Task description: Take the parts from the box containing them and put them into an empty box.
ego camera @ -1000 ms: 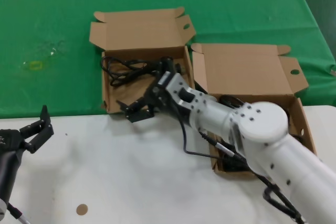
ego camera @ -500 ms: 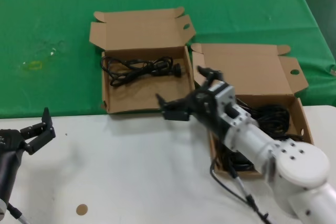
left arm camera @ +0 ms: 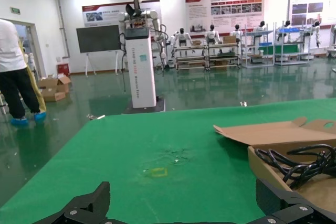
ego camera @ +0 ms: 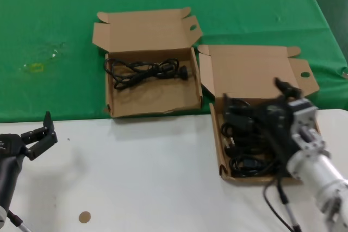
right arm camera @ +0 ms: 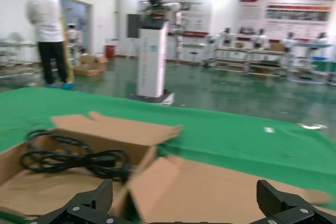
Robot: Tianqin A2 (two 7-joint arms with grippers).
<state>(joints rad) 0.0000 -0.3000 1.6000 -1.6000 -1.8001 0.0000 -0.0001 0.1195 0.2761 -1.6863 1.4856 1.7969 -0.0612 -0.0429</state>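
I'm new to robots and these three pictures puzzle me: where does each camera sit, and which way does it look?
Head view: from the robot's head, down at both boxes; left end effector parked, right end effector over the full box.
Left wrist view: on the left arm, facing the green cloth; finger shows.
Right wrist view: on the right arm; finger shows.
Both wrist views share the other box and its cord.

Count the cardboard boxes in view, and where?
2. One box sits on the green cloth with one cord; the other box is by the right gripper, full of cords.
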